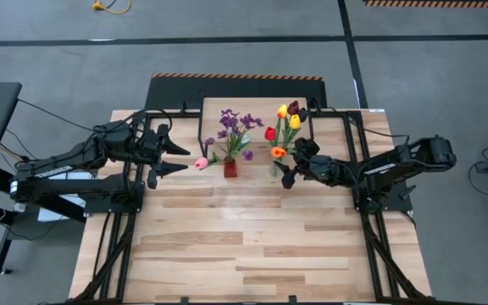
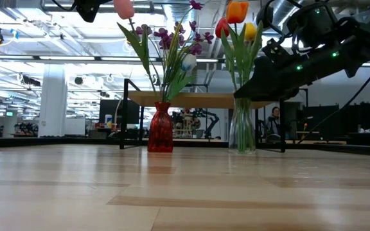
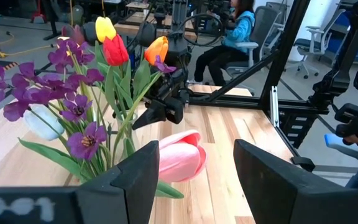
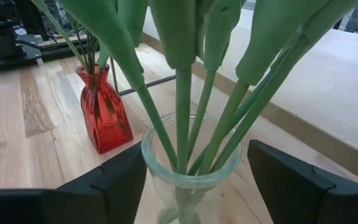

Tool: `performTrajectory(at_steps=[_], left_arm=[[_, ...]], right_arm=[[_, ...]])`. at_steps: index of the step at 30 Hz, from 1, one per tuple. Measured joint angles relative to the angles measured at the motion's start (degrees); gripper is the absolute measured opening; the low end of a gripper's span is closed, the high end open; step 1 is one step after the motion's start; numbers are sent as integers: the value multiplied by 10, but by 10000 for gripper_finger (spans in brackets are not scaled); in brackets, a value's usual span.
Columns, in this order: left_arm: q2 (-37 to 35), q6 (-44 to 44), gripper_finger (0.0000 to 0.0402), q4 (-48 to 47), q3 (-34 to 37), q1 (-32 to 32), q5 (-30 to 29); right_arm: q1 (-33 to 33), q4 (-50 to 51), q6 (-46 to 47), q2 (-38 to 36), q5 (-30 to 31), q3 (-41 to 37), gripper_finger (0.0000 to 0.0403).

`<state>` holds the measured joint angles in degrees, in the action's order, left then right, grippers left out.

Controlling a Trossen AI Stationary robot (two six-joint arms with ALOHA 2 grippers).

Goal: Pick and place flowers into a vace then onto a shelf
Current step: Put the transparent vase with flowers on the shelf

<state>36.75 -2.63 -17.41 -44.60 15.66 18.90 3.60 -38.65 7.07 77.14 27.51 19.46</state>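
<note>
A red vase (image 2: pixel 160 128) stands on the table with purple sprigs (image 1: pixel 234 127), a white tulip and a pink tulip (image 3: pixel 179 158) that leans out to the left. My left gripper (image 1: pixel 180 158) hangs open just left of the pink bloom, which shows beyond its fingers without touching them. A clear glass vase (image 2: pixel 241 131) to the right holds red, yellow, orange and maroon tulips (image 1: pixel 285 123). My right gripper (image 4: pixel 197 162) is open, a finger on either side of the vase's upper part. The shelf (image 2: pixel 204 99) stands behind both vases. My right gripper comes level from the table's right with its fingers (image 4: pixel 126 180) flanking the glass vase's rim (image 4: pixel 191 177). Whether either finger touches the glass I cannot tell. The vase stands upright on the table.
The near half of the plank table (image 1: pixel 244 254) lies in front of the vases. Black frame bars (image 1: pixel 358 169) run along both table sides. A person sits at a desk in the room beyond (image 3: pixel 232 37).
</note>
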Motion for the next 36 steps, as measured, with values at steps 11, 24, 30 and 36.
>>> performTrajectory(at_steps=[11,24,30,36], left_arm=[[0,0,197,1,0,0,0],[0,0,197,1,0,0,0],[0,0,197,1,0,0,0],[0,0,197,1,0,0,0]], right_arm=[[0,0,0,0,-2,0,183],[-1,0,19,0,-4,0,197],[-1,0,20,0,-5,0,181],[-1,0,28,0,-5,0,202]])
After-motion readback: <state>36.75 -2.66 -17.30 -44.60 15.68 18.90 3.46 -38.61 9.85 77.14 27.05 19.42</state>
